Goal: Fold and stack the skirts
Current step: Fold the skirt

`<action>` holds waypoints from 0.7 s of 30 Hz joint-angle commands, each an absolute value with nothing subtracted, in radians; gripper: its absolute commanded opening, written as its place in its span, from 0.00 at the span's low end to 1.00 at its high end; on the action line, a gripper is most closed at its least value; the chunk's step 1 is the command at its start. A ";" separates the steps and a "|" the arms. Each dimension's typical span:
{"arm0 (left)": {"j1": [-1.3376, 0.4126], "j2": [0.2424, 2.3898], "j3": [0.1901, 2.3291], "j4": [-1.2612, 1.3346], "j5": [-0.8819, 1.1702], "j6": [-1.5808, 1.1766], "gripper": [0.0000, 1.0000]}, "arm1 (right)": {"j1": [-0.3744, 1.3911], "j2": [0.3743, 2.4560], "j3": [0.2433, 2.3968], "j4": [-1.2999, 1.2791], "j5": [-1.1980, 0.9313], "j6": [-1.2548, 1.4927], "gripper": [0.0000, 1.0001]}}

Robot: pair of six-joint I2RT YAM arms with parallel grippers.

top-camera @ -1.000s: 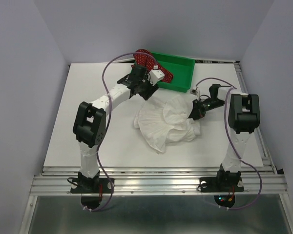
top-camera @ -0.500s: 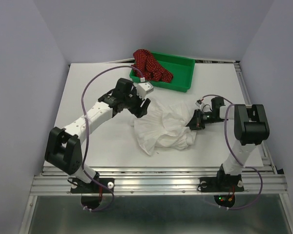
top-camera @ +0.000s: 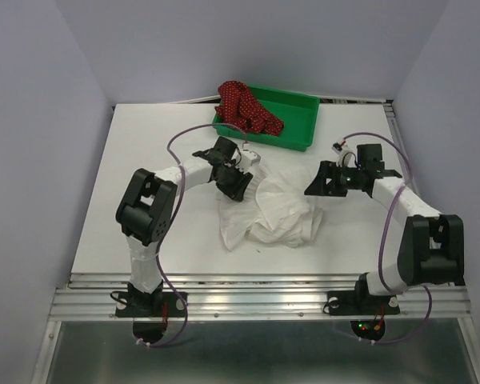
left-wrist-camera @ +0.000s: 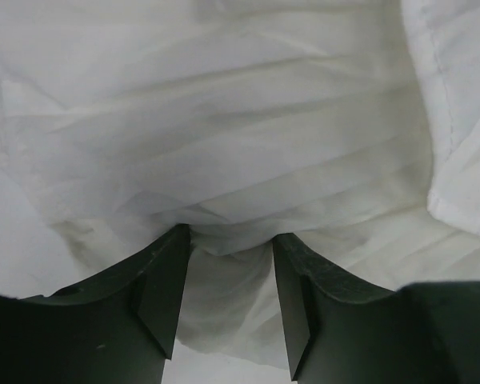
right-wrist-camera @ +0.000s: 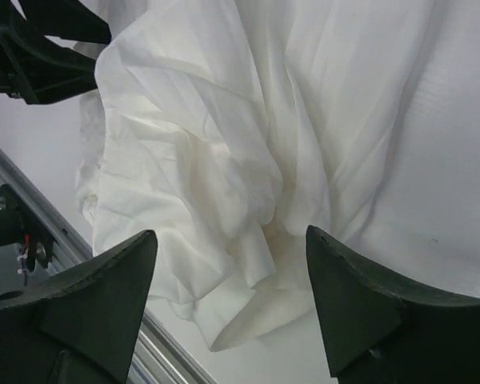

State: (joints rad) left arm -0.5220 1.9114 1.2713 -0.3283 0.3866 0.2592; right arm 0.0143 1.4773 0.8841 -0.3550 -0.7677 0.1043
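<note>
**Left claw back on the white skirt, right claw off it**

A second ago the left gripper [top-camera: 238,186] was up at the green tray [top-camera: 298,136]; now it is down on the white skirt [top-camera: 276,214] at the heap's 10 o'clock. The right gripper [top-camera: 315,182] has left the cloth's 3 o'clock edge and hangs just beside it, jaws spread wide, holding nothing. The dark red skirt [top-camera: 244,108] hangs over the tray's rim at the table's [top-camera: 144,168] 12 o'clock. The left jaws stand partly apart around a white fold; a firm pinch cannot be told.
</note>
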 commanded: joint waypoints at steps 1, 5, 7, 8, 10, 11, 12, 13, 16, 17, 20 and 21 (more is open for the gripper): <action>-0.512 1.945 1.365 -0.338 0.293 0.365 0.54 | -0.008 1.416 0.983 -0.459 -0.614 0.040 0.80; -0.511 1.986 1.417 -0.340 0.181 0.518 0.52 | -0.017 1.511 1.020 -0.453 -0.620 0.035 0.64; -0.492 1.997 1.462 -0.342 0.170 0.598 0.52 | -0.017 1.586 1.016 -0.449 -0.701 0.069 0.56; -0.486 1.997 1.474 -0.341 0.169 0.621 0.52 | -0.017 1.609 1.006 -0.440 -0.730 0.084 0.54; -0.480 1.980 1.505 -0.327 0.144 0.650 0.56 | -0.017 1.637 0.986 -0.391 -0.793 0.146 0.48; -0.474 1.968 1.534 -0.328 0.146 0.664 0.57 | -0.017 1.641 0.956 -0.364 -0.851 0.159 0.48; -0.472 1.923 1.540 -0.318 0.153 0.692 0.61 | -0.017 1.637 0.942 -0.304 -0.874 0.213 0.49; -0.471 1.890 1.534 -0.296 0.156 0.699 0.63 | -0.017 1.626 0.924 -0.261 -0.905 0.234 0.49; -0.491 1.744 1.496 -0.253 0.172 0.723 0.72 | -0.017 1.592 0.890 -0.128 -0.925 0.302 0.50; -0.509 1.715 1.490 -0.255 0.149 0.721 0.73 | -0.017 1.594 0.894 -0.108 -0.916 0.319 0.50; -0.621 1.620 1.448 -0.307 0.074 0.695 0.75 | -0.017 1.624 0.907 -0.063 -0.904 0.376 0.47; -0.696 1.583 1.434 -0.339 0.055 0.680 0.76 | -0.017 1.640 0.893 -0.046 -0.894 0.385 0.44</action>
